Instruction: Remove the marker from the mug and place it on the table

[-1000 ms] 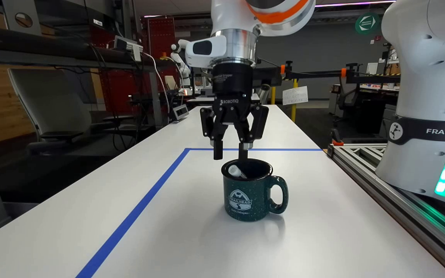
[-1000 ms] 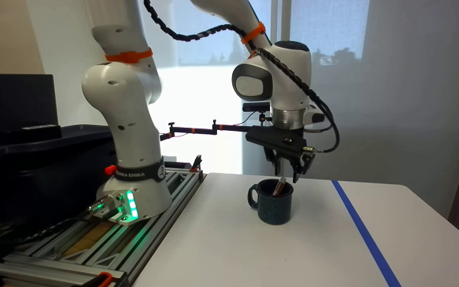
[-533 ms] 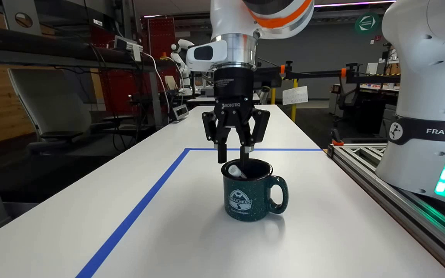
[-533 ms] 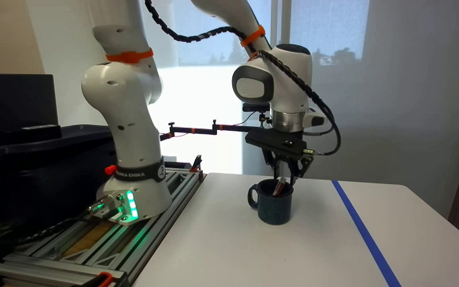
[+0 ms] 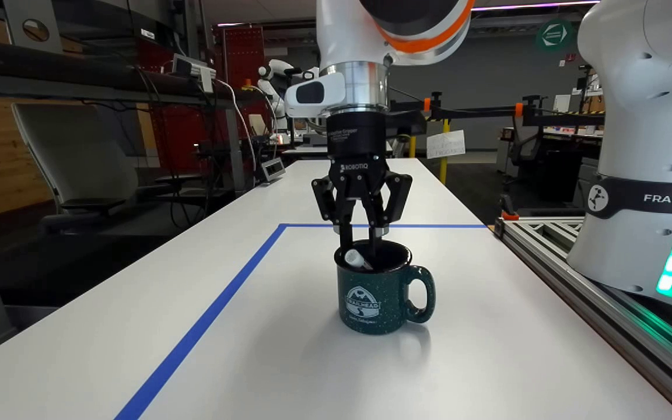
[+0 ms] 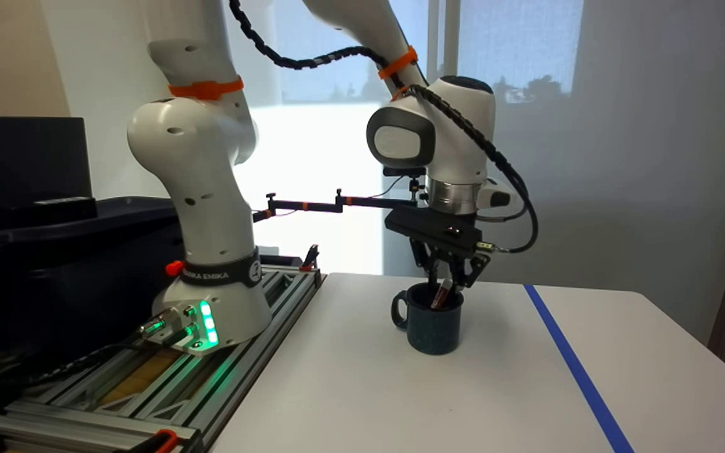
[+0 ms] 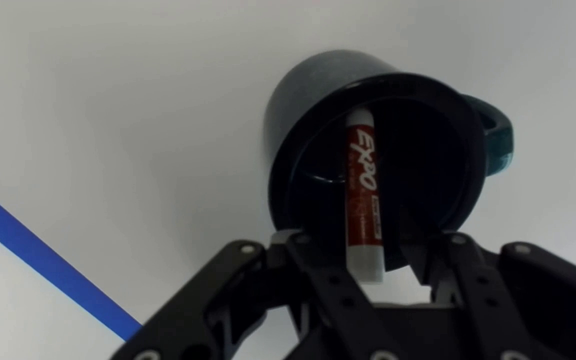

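The dark green mug (image 5: 371, 303) stands upright on the white table (image 5: 254, 361). It also shows in the other views (image 6: 435, 333) (image 7: 333, 75). The red marker (image 7: 361, 195) with pale ends leans inside the mug. Its upper end sticks out over the rim in both exterior views (image 5: 354, 258) (image 6: 442, 294). My gripper (image 5: 360, 247) points straight down with its fingertips at the mug's mouth. In the wrist view the gripper (image 7: 360, 234) is partly open, with the marker's upper end between its fingers. A gap shows on the right finger's side. The lower fingertips are dark against the mug.
The mug's handle (image 5: 422, 294) points toward the robot base (image 5: 657, 233). A blue tape line (image 5: 207, 318) runs along the table on the opposite side. A metal rail bench (image 6: 211, 402) borders the table beside the base.
My gripper has come down from above the rim to the mug's mouth and shifted slightly toward the base side. Its fingers have drawn somewhat closer together. The mug and marker have not moved.
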Available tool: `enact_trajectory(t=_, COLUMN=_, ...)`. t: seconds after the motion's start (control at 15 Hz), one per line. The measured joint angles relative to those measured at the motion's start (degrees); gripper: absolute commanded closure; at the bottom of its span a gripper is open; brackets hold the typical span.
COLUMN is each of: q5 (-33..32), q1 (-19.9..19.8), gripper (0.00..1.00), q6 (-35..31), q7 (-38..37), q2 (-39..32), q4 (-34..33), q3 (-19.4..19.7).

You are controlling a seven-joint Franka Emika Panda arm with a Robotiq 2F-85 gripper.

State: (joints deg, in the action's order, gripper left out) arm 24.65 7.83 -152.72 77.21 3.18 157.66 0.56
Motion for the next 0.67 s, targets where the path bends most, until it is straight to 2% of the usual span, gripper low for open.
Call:
enact_trajectory(t=0.4, q5=1.39, q1=0.00, gripper=0.53, q6=0.00, q7=0.35, q2=-1.69, q4=0.00, q3=-1.56)
enact_trajectory(t=0.67, q5=6.17, q1=0.00, gripper=0.53, q6=-0.03, q7=4.35, q2=-2.04, q4=-0.01, q3=-2.37)
